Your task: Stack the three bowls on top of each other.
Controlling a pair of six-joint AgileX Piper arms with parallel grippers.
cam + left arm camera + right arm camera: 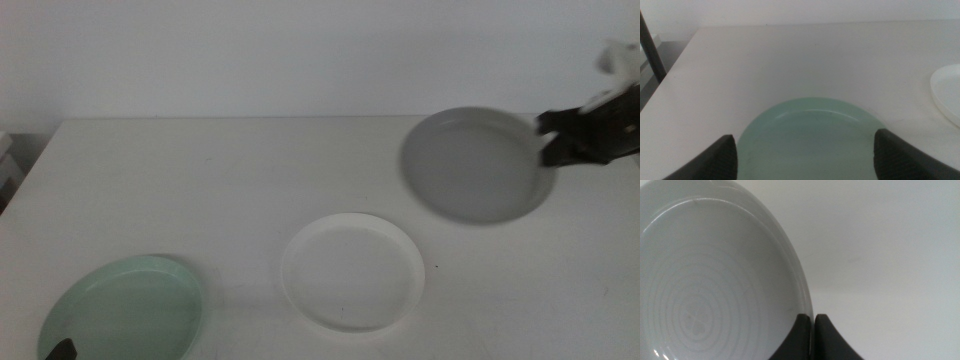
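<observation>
Grey bowl held aloft by its rim, two bowls waiting on the table.

The table (230, 170) carries the white bowl (352, 270) near its middle and the mint green bowl (125, 308) at the near left, under the left gripper (805, 155), whose jaws stand wide apart. The grey bowl (478, 165) hangs tilted at the far right, its rim pinched by the right gripper (556, 138). With so thin an edge-grip the bowl may pivot or slip out during the carry.

The right gripper (813, 330) has its two dark jaws pinched onto the thin rim of the grey bowl (705, 290). The bowl's hollow faces the camera, showing faint concentric rings and a small mark at its centre. Behind it lies the pale table (880, 325).
</observation>
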